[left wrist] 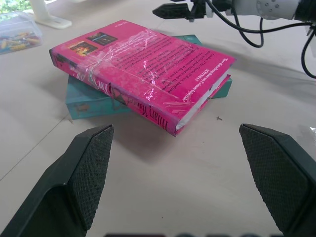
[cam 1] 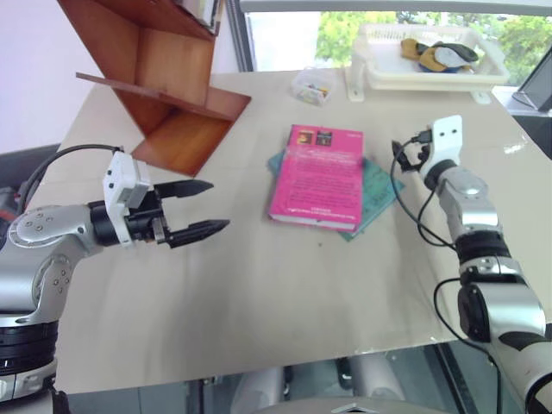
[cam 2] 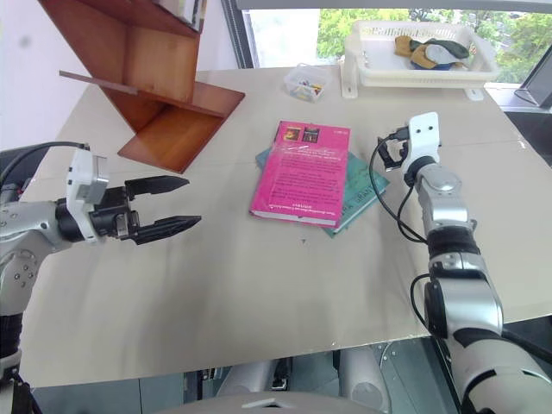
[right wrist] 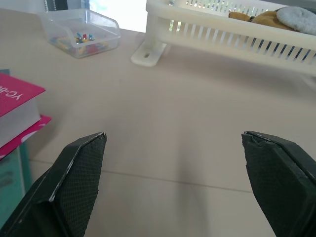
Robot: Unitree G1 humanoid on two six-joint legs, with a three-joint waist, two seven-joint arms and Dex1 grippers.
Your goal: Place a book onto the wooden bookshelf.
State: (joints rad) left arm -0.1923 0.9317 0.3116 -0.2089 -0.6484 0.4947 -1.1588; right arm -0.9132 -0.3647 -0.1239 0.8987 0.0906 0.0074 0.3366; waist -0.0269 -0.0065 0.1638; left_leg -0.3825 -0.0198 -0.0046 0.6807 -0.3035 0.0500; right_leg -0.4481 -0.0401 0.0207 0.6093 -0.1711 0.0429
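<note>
both pincers beside book [cam 1: 319, 175], apart

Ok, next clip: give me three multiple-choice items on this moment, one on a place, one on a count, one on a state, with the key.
1. What does the pink book lie on?
A. a teal-green book
B. the wooden bookshelf
C. the white plastic tray

2. How many books lie on the table?
A. one
B. two
C. four

3. How does the left gripper stand?
A. shut on the pink book
B. shut on nothing
C. open, holding nothing

Key:
1 A: the teal-green book juts out from under it, while the wooden bookshelf and the white plastic tray stand apart.
2 B: only the pink and the teal-green.
3 C: its black fingers stand wide apart, short of the books.
</note>
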